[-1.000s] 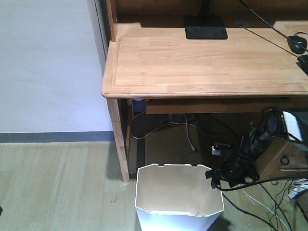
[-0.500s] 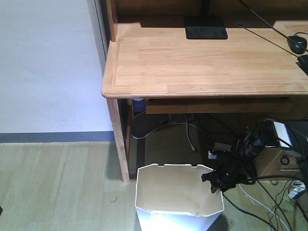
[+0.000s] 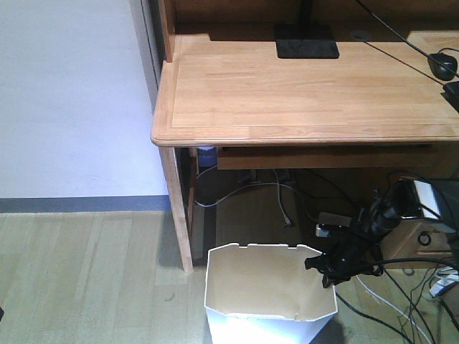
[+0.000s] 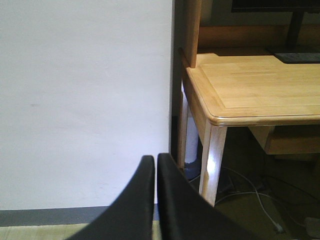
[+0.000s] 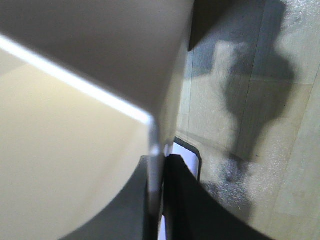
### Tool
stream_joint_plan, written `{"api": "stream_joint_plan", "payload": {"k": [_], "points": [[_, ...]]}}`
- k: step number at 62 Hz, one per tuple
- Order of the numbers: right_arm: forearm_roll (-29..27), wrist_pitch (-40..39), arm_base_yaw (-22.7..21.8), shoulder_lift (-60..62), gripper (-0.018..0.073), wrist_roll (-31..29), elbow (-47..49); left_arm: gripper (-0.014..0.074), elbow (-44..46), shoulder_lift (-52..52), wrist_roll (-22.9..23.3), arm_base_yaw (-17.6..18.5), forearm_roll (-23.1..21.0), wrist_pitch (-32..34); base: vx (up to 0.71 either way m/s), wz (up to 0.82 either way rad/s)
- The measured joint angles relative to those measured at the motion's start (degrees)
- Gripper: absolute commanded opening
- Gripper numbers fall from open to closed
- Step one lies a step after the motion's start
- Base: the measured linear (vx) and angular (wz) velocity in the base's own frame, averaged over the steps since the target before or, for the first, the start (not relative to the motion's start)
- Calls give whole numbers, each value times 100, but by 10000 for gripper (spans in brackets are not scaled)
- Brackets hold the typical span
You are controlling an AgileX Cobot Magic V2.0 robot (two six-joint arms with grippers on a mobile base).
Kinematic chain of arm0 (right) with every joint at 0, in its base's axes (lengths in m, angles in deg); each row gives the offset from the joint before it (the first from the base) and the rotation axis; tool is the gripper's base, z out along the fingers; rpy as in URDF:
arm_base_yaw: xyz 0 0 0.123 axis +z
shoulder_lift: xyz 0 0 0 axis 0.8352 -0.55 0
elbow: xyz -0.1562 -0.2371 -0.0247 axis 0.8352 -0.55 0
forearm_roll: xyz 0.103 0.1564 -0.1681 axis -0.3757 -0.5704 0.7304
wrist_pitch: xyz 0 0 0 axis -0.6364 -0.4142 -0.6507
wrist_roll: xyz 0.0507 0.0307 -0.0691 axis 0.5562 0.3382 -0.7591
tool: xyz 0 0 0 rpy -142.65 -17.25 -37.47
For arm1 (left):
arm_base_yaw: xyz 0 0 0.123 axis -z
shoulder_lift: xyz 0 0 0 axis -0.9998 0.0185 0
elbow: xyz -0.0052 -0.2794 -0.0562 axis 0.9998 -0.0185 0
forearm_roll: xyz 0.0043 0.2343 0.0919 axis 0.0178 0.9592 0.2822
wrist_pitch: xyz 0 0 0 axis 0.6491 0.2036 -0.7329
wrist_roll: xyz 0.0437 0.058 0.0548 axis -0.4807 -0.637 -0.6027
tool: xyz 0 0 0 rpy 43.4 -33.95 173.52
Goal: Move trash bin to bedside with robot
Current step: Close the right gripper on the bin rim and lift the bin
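Note:
The white trash bin stands on the wood floor in front of the desk, its cream inside showing. My right gripper sits at the bin's right rim, on a slim black arm with a silver-grey part. In the right wrist view the thin bin wall runs between the two black fingers, and the right gripper is shut on it. My left gripper is shut with nothing in it, pointing at the white wall. The bedside is out of view.
A light wooden desk stands over the bin, its leg just left of it. Cables and a power strip lie under the desk. A wooden drawer unit is at the right. The white wall has a grey baseboard.
The right arm has come down lower at the bin's right rim. The trash bin has shifted slightly to the right.

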Motion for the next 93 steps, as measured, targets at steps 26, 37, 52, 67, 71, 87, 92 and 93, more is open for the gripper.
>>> {"api": "stream_joint_plan", "payload": {"k": [26, 37, 52, 67, 71, 87, 92, 93], "points": [[-3451, -1052, -262, 956, -9, -3700, -1563, -6, 0, 0, 0, 0, 0, 0, 0, 0], [-4724, -705, -427, 1391, -6, -5147, -2148, -6, 0, 0, 0, 0, 0, 0, 0, 0], [-5052, -76, -655, 2001, -6, -6123, -2802, -6, 0, 0, 0, 0, 0, 0, 0, 0], [-4907, 762, -1193, 2600, -5, -6516, -3296, -6, 0, 0, 0, 0, 0, 0, 0, 0], [-4900, 866, -1324, 2779, -5, -6536, -3413, -6, 0, 0, 0, 0, 0, 0, 0, 0], [-4954, 913, -1522, 3112, -5, -6575, -3597, -6, 0, 0, 0, 0, 0, 0, 0, 0], [-4971, 848, -1529, 3112, -5, -6575, -3601, -6, 0, 0, 0, 0, 0, 0, 0, 0], [-4978, 834, -1529, 3112, -5, -6575, -3608, -6, 0, 0, 0, 0, 0, 0, 0, 0]]}}
